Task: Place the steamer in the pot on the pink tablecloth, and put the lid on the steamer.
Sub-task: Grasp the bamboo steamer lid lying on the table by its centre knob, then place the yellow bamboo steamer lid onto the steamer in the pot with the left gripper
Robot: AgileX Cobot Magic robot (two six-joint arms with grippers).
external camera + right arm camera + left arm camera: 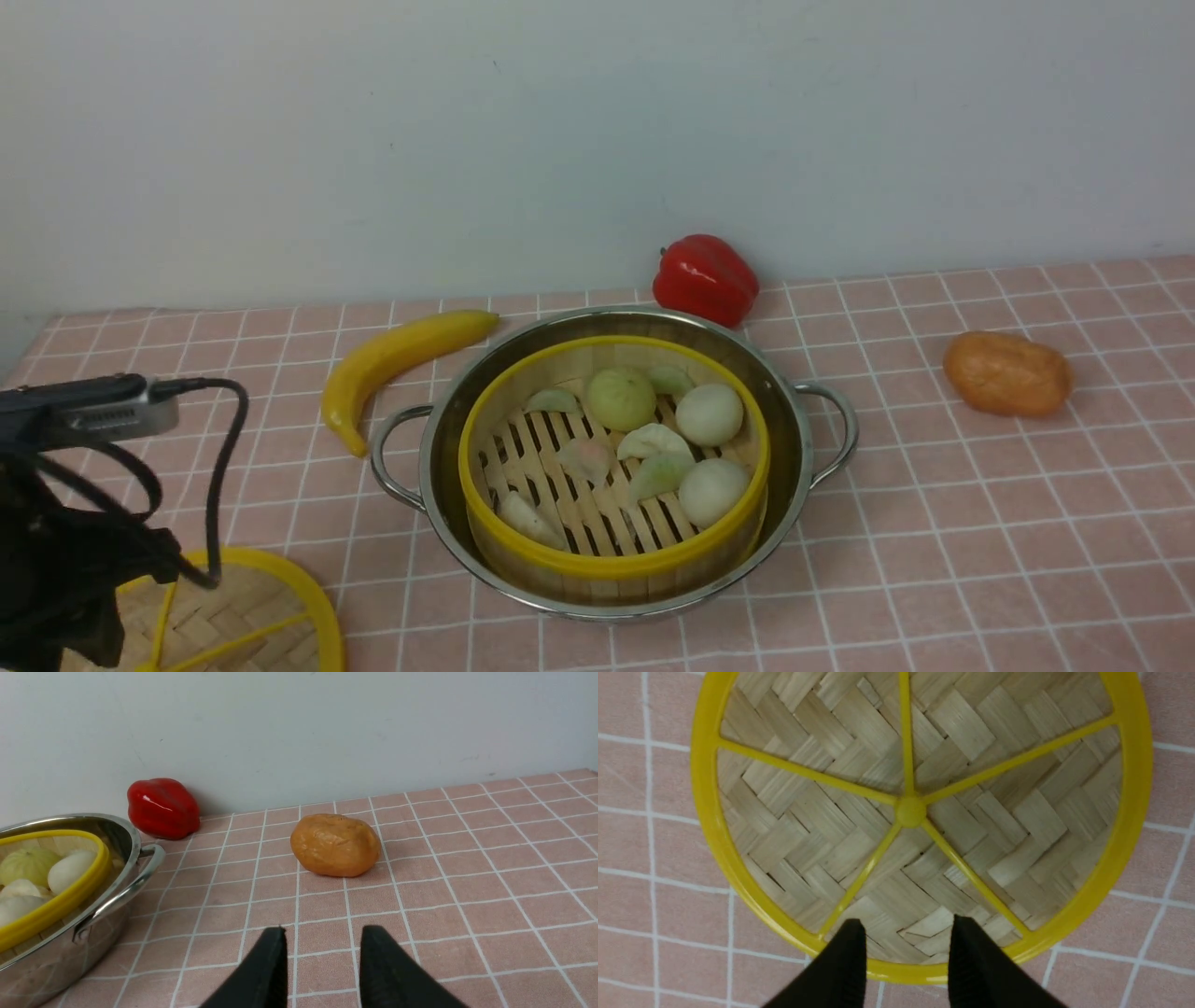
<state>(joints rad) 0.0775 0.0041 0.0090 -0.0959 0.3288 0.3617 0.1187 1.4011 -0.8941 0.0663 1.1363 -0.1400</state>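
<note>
Pink tablecloth with white grid [934, 560], carrying a wide, shiny stainless-steel pot [792, 439]. The round bamboo steamer with slatted base and yellow rim [611, 565] sits inside the pot (first step done). The flat woven-bamboo lid with yellow spokes [910, 812] lies left of the pot, not yet placed. The left pincer [908, 924] hangs open and empty over the lid; the right pincer [322, 933] is open and empty, right of the pot.
</note>
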